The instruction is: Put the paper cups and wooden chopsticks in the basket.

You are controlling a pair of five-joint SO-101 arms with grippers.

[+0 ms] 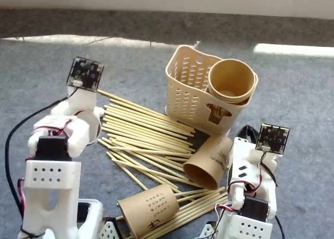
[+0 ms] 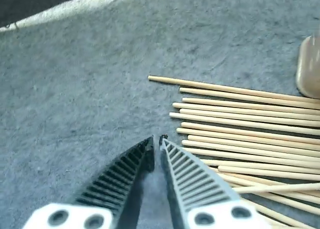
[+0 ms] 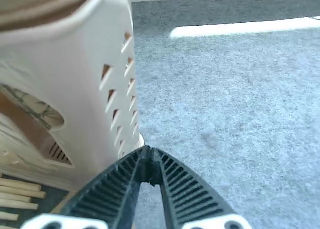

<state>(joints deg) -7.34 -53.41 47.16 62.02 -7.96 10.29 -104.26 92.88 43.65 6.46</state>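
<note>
Chopsticks (image 1: 146, 129) lie in a wide, loose spread on the grey table (image 1: 292, 103) between your two arms. Most run roughly parallel, and a few cross at the near side. The basket (image 1: 188, 93) stands upright just beyond the spread. You can see stacked cups (image 1: 232, 80) nested in it, leaning with their mouths tipped out over the rim.

Two more cups are out on the table, both on their sides. The side cup (image 1: 209, 163) lies just in front of the basket, right beside your right arm, with its open mouth facing the near edge. The front cup (image 1: 148, 210) lies at the near edge between the arm bases. A bundle of chopsticks runs out from under or behind it.

Your left tool (image 2: 156, 139) is closed, or very nearly so, with nothing in it. Its tips hang over bare table just beside the ends of the chopsticks, apart from them. Your right tool (image 3: 149, 156) is closed and empty too, tips together. It sits right next to the basket's slotted wall, near its lower corner. You cannot tell whether it touches the wall.
</note>
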